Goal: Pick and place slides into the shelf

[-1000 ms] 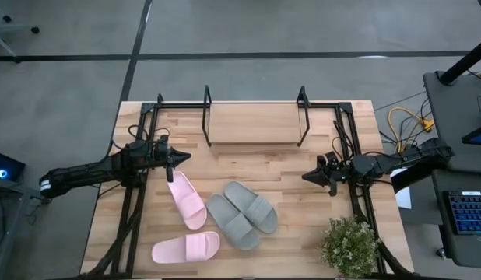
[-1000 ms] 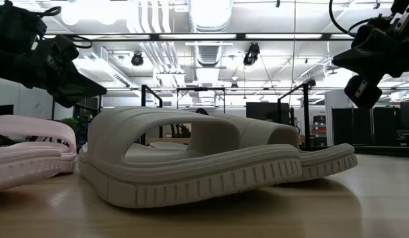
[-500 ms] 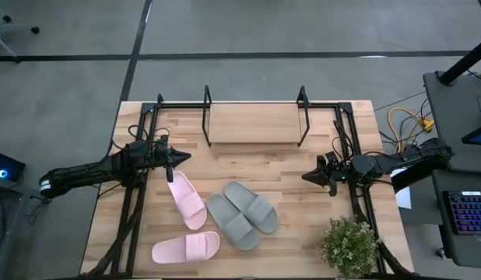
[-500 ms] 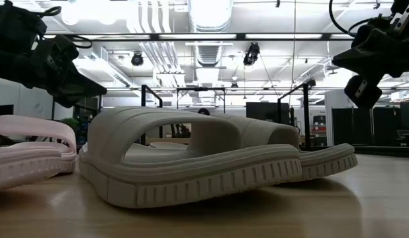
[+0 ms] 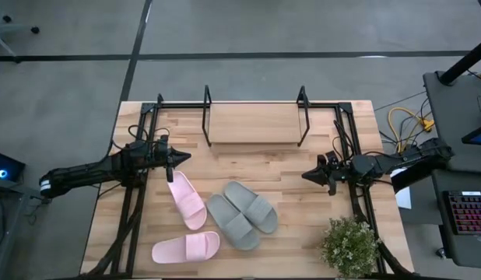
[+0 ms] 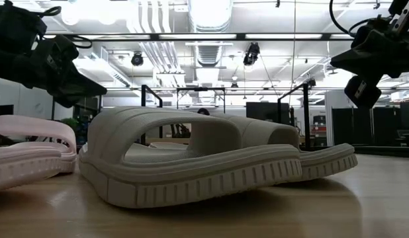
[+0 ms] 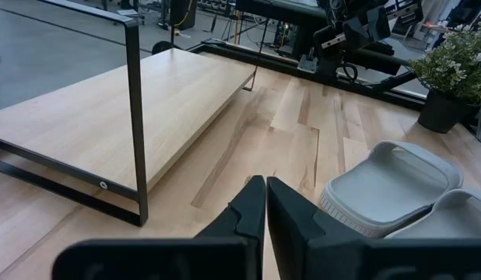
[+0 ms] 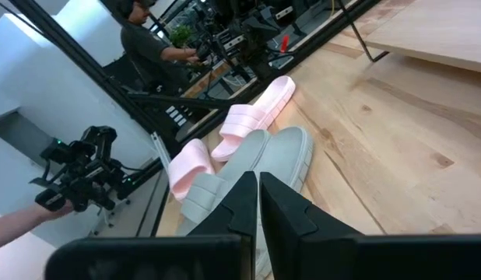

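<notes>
Two grey slides lie side by side on their soles at the table's middle; one pink slide lies left of them, the other near the front edge. The shelf, a light board in a black frame, stands bare at the far side. My left gripper hovers shut above the table's left side, just beyond the upper pink slide. My right gripper hovers shut at the right side, right of the grey pair. In the left wrist view the shut fingers point between shelf and grey slides.
A potted plant stands at the table's near right corner. Black frame rails run along the left and right table edges. Bare wood lies between the shelf and the slides. A person shows beyond the table in the right wrist view.
</notes>
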Motion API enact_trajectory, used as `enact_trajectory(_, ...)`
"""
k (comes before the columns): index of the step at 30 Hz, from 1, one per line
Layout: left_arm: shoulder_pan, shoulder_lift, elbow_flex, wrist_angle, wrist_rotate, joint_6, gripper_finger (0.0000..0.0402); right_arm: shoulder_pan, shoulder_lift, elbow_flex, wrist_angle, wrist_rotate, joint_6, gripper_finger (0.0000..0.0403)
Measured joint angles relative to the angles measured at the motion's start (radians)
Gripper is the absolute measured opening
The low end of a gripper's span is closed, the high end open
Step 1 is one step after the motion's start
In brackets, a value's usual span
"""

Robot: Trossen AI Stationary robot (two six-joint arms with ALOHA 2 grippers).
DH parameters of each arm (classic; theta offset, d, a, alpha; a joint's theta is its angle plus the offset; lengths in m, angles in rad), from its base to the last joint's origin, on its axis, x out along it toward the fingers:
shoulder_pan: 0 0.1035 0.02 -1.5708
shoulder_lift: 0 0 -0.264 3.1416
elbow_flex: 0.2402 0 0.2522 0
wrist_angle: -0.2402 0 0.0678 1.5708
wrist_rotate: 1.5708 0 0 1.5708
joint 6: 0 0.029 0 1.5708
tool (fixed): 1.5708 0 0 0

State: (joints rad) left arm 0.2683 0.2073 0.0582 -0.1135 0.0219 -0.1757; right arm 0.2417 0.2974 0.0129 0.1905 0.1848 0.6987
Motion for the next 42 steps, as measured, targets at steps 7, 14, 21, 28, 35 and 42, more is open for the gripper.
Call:
enact_trajectory(7,0.000,0.000,0.000,0.000,0.000,0.000,0.0000,0.000,0.000,0.000,0.001,0.118,-0.003,0.0009)
enact_trajectory(14,0.000,0.000,0.000,0.000,0.000,-0.003,0.0000,0.000,0.009,0.000,-0.002,0.122,-0.003,0.0009)
enact_trajectory(21,-0.001,0.006,0.000,0.028,-0.061,-0.179,0.0000,0.000,0.019,0.000,0.016,0.177,0.005,0.0009)
enact_trajectory(28,-0.001,0.011,0.000,0.241,-0.018,-0.186,0.0000,0.000,0.030,0.000,0.217,0.210,-0.036,0.0009)
enact_trajectory(35,0.000,0.036,-0.001,0.565,0.001,-0.178,0.0000,0.000,0.056,0.000,0.426,0.210,-0.252,0.0009)
enact_trajectory(42,-0.001,0.124,0.049,0.633,0.102,-0.165,0.0000,0.000,0.113,0.052,0.441,0.208,-0.297,0.0009)
